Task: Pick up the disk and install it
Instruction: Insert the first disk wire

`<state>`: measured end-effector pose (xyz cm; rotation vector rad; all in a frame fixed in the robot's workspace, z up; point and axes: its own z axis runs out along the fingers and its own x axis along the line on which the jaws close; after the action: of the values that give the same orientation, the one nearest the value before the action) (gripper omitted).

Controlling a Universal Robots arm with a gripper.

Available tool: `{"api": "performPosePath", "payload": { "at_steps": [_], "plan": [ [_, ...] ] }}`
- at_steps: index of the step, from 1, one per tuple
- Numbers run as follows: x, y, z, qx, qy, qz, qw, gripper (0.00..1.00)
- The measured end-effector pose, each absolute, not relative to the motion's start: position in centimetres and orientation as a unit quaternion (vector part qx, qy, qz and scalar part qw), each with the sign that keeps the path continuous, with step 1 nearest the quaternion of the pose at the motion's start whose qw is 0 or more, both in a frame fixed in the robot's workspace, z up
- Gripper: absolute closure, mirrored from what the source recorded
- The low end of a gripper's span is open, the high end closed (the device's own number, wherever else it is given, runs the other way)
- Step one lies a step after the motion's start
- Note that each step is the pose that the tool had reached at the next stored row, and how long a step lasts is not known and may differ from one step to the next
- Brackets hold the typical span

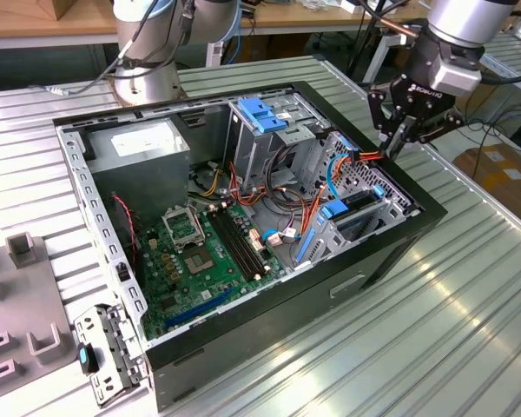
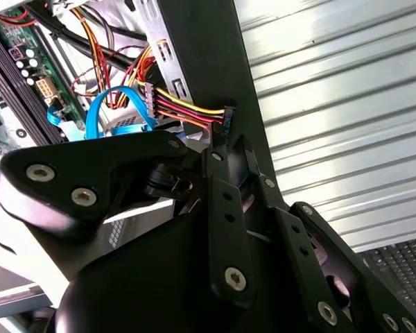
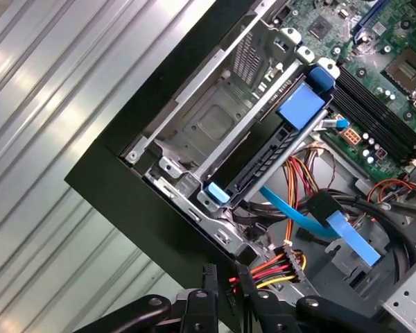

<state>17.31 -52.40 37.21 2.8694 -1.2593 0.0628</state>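
- Exterior view: black two-finger gripper (image 1: 394, 146) hangs at the silver drive cage's (image 1: 365, 182) outer rim, slightly open at a black power plug (image 2: 225, 119) (red-yellow wires).
- First wrist view: flat metal disk with blue rails (image 3: 263, 158) sits edge-on inside that cage, long axis running away from the gripper.

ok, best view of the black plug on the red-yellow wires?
Second wrist view: the black plug on red-yellow wires sits close and unobstructed at the pincer. First wrist view shows mostly its wires; the exterior view, just a thin orange streak.
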Motion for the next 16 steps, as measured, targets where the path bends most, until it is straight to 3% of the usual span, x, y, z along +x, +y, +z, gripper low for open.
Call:
{"api": "performPosePath", "payload": {
  "at_steps": [16],
  "plan": [
    [17.65,-51.62,36.54,0.945,-0.326,0.021,0.002,0.75]
  ]
}}
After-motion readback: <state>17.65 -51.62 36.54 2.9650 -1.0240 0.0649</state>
